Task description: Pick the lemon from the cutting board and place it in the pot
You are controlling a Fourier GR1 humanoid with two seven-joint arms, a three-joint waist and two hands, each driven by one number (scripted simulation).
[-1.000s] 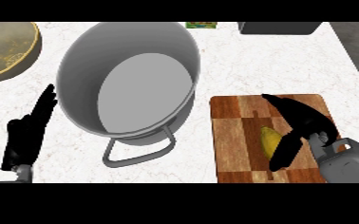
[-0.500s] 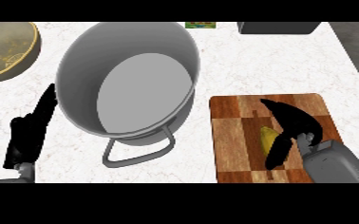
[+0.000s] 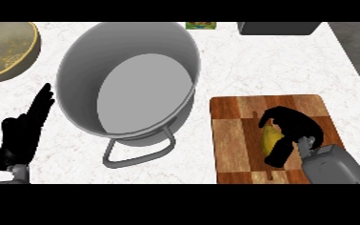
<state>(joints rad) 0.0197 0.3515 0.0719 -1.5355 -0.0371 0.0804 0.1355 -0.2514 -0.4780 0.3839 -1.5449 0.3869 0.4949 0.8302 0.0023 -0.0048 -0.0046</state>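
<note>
A yellow lemon (image 3: 270,138) lies on the checkered wooden cutting board (image 3: 232,138) at the right. My right hand (image 3: 294,126) is curled over it, fingers arching above and the thumb below, so only a strip of yellow shows. The lemon still rests on the board. A large grey pot (image 3: 126,81) with a loop handle stands left of the board, with nothing inside it. My left hand (image 3: 25,132) rests open at the lower left, fingers up, apart from the pot.
A round tan plate (image 3: 14,50) sits at the far left edge. A small green-and-yellow item (image 3: 201,25) and a dark box (image 3: 277,27) lie along the back of the white counter.
My right hand has drawn in and its fingers have curled round the lemon. The left hand has shifted slightly left; the pot has not moved.
</note>
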